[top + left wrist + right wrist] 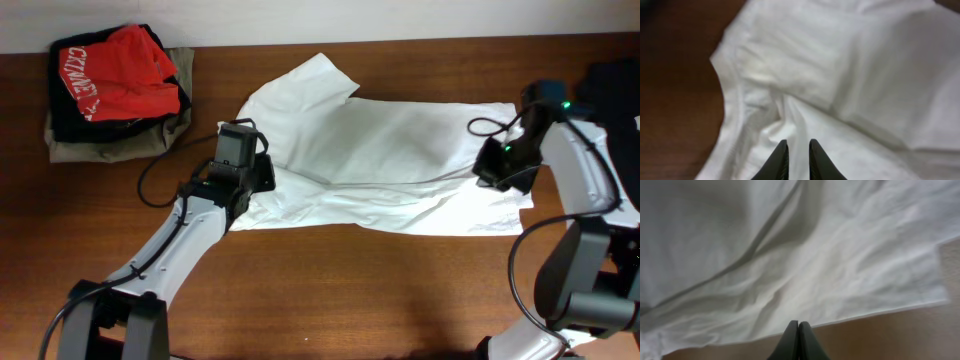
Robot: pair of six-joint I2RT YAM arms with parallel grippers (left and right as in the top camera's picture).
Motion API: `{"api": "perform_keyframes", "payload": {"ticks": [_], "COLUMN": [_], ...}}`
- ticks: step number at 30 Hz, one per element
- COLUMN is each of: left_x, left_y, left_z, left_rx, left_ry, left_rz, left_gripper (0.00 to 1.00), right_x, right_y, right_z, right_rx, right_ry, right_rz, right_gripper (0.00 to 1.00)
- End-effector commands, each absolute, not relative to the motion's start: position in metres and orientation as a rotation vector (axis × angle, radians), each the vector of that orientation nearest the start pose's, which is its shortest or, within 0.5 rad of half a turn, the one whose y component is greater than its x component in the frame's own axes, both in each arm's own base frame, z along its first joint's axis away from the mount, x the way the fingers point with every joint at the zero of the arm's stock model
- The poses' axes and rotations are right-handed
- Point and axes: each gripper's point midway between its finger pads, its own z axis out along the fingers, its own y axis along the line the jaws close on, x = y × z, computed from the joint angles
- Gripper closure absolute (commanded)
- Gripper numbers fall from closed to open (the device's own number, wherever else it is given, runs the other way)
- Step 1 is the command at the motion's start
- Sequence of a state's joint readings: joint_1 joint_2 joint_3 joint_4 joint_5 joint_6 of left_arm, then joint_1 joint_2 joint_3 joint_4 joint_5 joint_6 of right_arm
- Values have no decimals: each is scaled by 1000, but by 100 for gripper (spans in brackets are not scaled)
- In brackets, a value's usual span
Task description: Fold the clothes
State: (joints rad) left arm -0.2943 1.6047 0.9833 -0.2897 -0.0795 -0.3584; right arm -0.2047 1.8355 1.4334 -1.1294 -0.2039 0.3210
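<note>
Left tool barely apart at T-shirt; right tool closed

A red garment, lying crumpled on top of a pile of clothes at the far left corner of the table, carries printed white capital letters. They run sideways along the garment's left edge and are too small and creased to read as a word. The white T-shirt spread nearby shows only plain fabric in every view.
</note>
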Motion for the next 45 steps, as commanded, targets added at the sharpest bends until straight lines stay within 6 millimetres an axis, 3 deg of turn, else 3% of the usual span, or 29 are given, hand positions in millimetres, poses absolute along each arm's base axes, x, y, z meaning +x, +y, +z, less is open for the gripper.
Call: {"api": "perform_keyframes", "payload": {"ticks": [1,3,6,10,15,21,25,28,31,35,38,40,44,45], "left_x": [381,377,364,361,351,321,310,288,268,247,233,222,218,223], "left_y": [-112,-119,-125,-121,-94,-49,-31,-32,-41,-39,-40,-41,-42,-43], "left_z": [66,48,17,-1,-14,-21,-22,-23,-17,6,34,65,100,108], "left_rx": [-70,-55,-44,-53,-116,-420,-509,-641,-683,-732,-752,-736,-693,-678], "left_ry": [2606,2660,2765,2809,2864,2981,3024,3101,3181,3212,3196,3149,3021,2970], "left_rz": [-212,-256,-296,-253,-76,26,44,4,-54,-33,-64,-101,-170,-196], "left_gripper": [89,90,98,99,99,99,99,99,100,99,99,99,99,91], "right_x": [335,328,320,312,303,298,290,274,263,248,240,232,226,228], "right_y": [-26,-25,-24,-29,-28,-40,-38,-43,-41,-41,-40,-38,-39,-40], "right_z": [53,36,22,6,-6,-8,-7,-6,1,21,43,64,98,106], "right_rx": [778,823,837,838,843,857,905,1076,1143,1148,1135,1129,1118,1102], "right_ry": [3051,3048,3057,3059,3068,3075,3098,3104,3119,3139,3103,3064,2949,2907], "right_rz": [323,323,321,263,255,141,135,46,23,-7,2,12,24,31], "right_gripper": [96,96,96,96,96,96,96,96,96,96,96,96,96,96]}}
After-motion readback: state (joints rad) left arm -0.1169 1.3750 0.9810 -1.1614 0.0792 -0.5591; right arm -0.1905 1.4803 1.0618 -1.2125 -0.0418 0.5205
